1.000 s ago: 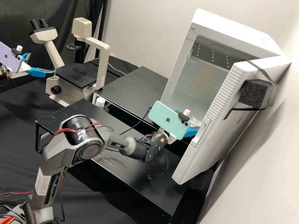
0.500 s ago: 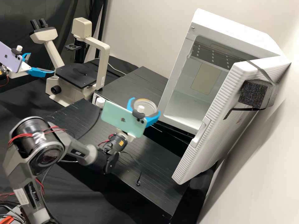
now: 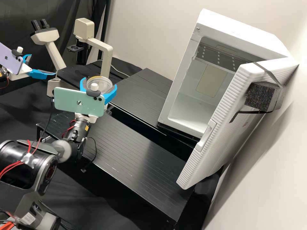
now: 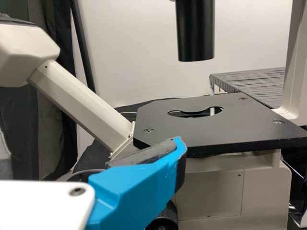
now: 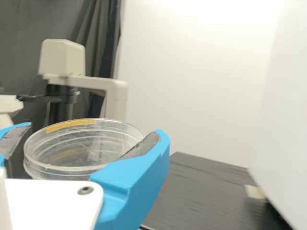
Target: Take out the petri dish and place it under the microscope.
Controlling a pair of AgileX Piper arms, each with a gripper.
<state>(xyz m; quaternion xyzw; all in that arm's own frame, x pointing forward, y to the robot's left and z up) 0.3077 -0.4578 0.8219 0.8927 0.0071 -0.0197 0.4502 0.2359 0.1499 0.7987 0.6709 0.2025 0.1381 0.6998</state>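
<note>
- We had the dish (image 5: 84, 143) pinched in our right claw (image 3: 99, 83), near the microscope (image 3: 106, 56).
- We had our left claw (image 3: 43, 65) spread, near the microscope's eyepiece side.

High view: right arm (image 3: 28, 166) came in at lower left, elbow bent by the left edge, wrist (image 3: 76, 129) angled up and right. Right gripper (image 3: 100, 81) was left of centre, in the frame's upper half, both fingers (image 5: 136, 175) parted but gripping. Left arm (image 3: 3, 76) poked in at the upper left edge, left gripper (image 3: 43, 64) pointing right, spread wide.
</note>
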